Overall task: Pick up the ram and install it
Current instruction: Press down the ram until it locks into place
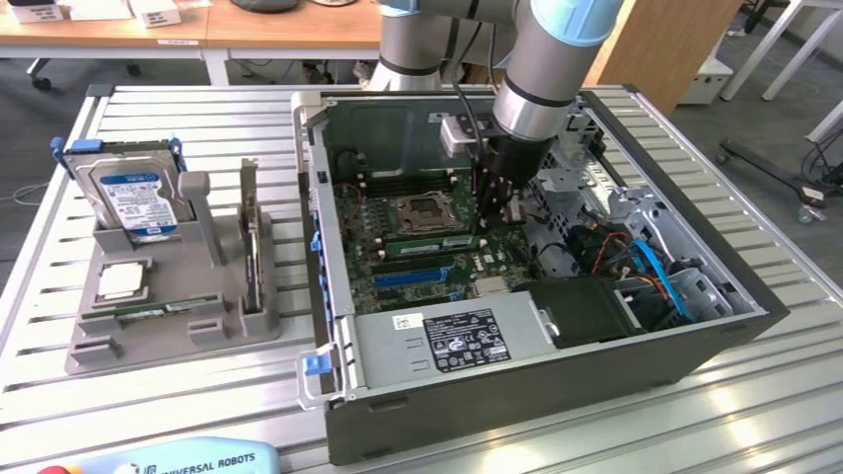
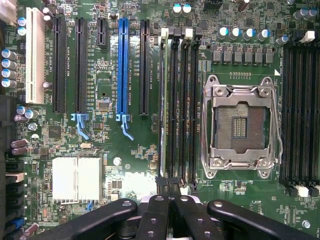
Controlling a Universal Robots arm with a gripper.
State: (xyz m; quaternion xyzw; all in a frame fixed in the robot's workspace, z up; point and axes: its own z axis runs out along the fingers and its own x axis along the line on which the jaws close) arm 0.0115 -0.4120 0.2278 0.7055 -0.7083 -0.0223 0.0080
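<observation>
Ram (image 2: 163, 105) seated edge-on in mobo slot, jaws closed at its end.

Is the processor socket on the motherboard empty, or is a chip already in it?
Empty. In the wrist view the processor socket shows bare contact pads inside its metal frame, with no chip over them. A small square chip lies on the grey holder outside the case.

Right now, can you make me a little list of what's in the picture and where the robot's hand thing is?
gripper: shut, down inside the computer case
ram: standing on edge in a memory slot beside the processor socket, right under the gripper
processor socket: empty
holder: beside the case on the exterior view's left
hard drive: standing in the holder
</observation>
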